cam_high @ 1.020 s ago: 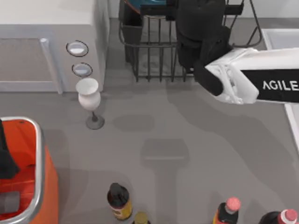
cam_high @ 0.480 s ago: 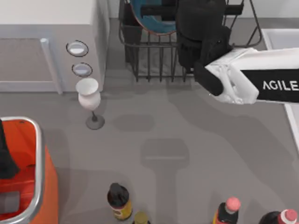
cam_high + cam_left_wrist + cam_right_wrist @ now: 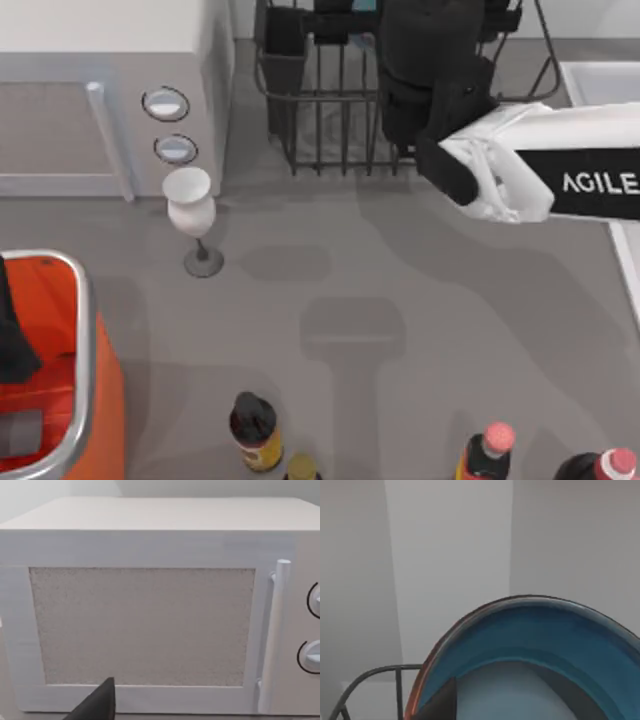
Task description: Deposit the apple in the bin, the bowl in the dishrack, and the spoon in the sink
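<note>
The blue bowl (image 3: 530,635) with its reddish-brown rim stands on edge close to the right wrist camera, above the black wire dishrack (image 3: 330,110) at the table's far middle. My right gripper (image 3: 345,15) reaches over the rack's back and is open at the bowl; one dark finger (image 3: 442,702) lies against the bowl's rim. At the table's left edge my left arm (image 3: 12,335) hangs over the orange bin (image 3: 85,400), its wrist camera facing the microwave. The sink's (image 3: 600,85) white rim is at the far right. The apple and the spoon are out of view.
A white microwave (image 3: 100,90) fills the far left, with a white goblet (image 3: 190,205) standing in front of it. Several bottles line the near edge, among them a dark one (image 3: 254,428) and a red-capped one (image 3: 490,448). A rack wire (image 3: 370,672) curves beside the bowl.
The bowl tipped into fuller sight over the rack half a second ago, then swung back toward the far edge. Both arms have barely shifted.
</note>
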Controlling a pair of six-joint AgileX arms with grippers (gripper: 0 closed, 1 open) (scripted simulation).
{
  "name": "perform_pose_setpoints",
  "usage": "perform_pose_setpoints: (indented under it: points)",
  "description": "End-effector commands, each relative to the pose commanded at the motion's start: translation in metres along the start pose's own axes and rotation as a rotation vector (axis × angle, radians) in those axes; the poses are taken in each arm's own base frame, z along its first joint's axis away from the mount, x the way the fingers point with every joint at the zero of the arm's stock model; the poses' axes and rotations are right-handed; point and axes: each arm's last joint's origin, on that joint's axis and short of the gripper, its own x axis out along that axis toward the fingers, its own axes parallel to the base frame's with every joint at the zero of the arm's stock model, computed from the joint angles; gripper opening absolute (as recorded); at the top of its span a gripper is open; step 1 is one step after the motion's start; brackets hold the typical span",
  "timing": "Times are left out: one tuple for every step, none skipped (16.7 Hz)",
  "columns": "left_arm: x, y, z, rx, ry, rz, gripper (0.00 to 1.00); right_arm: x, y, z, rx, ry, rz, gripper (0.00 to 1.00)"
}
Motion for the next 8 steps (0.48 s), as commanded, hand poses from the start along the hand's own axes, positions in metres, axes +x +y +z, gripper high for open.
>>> perform_pose_setpoints:
  points:
    - [0.0000, 0.0000, 0.0000, 0.000, 0.000, 0.000, 1.00, 0.0000, 0.0000, 0.0000, 0.000, 0.000, 0.000, 1.00]
    - [0.0000, 0.0000, 0.0000, 0.000, 0.000, 0.000, 1.00, 0.0000, 0.0000, 0.0000, 0.000, 0.000, 0.000, 1.00]
    - [0.0000, 0.0000, 0.0000, 0.000, 0.000, 0.000, 1.00, 0.0000, 0.0000, 0.0000, 0.000, 0.000, 0.000, 1.00]
    - [0.0000, 0.0000, 0.0000, 0.000, 0.000, 0.000, 1.00, 0.0000, 0.0000, 0.0000, 0.000, 0.000, 0.000, 1.00]
    - [0.0000, 0.0000, 0.0000, 0.000, 0.000, 0.000, 1.00, 0.0000, 0.0000, 0.0000, 0.000, 0.000, 0.000, 1.00]
    - [0.0000, 0.0000, 0.0000, 0.000, 0.000, 0.000, 1.00, -0.0006, 0.0008, 0.0002, 0.000, 0.000, 0.002, 1.00]
    - [0.0000, 0.0000, 0.0000, 0.000, 0.000, 0.000, 1.00, -0.0006, 0.0008, 0.0002, 0.000, 0.000, 0.002, 1.00]
    - [0.0000, 0.0000, 0.0000, 0.000, 0.000, 0.000, 1.00, -0.0011, -0.0011, 0.0010, -0.001, 0.001, 0.003, 1.00]
